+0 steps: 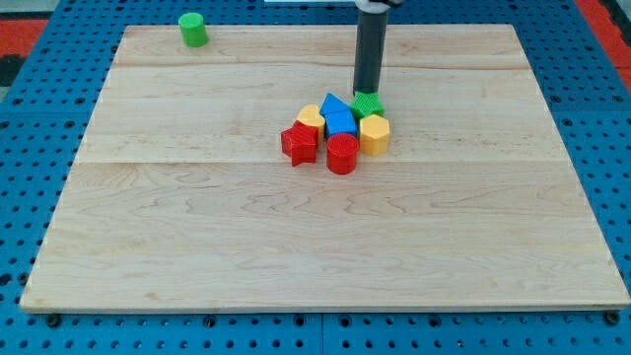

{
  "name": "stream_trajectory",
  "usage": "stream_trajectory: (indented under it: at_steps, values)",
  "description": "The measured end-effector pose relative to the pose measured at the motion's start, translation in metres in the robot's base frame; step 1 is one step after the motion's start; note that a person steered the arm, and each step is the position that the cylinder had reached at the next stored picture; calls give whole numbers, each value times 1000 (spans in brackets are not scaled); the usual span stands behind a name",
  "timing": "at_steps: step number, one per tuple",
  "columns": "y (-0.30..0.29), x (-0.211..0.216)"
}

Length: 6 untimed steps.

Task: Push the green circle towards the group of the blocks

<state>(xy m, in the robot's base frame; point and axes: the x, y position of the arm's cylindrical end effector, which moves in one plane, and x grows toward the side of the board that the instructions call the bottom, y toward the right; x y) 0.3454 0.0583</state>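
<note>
The green circle (192, 29), a short green cylinder, stands alone near the board's top left corner. The group of blocks sits near the board's middle: a green star (368, 102), a blue triangle (334, 105), a blue block (341, 123), a yellow block (310, 117), a yellow hexagon (375, 134), a red star (300, 143) and a red cylinder (342, 154). My tip (367, 92) rests at the top edge of the green star, far to the right of the green circle.
The wooden board (197, 247) lies on a blue pegboard surface (30, 148). The dark rod comes down from the view's top, just right of centre.
</note>
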Motion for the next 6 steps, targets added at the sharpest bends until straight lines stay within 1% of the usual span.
stream_trajectory:
  at_steps: [1,2,3,4,5,6]
  values:
    - [-14,-31]
    - [-6,-98]
    - [-45,-152]
    - [-68,-153]
    - [-176,-141]
    - [-232,-44]
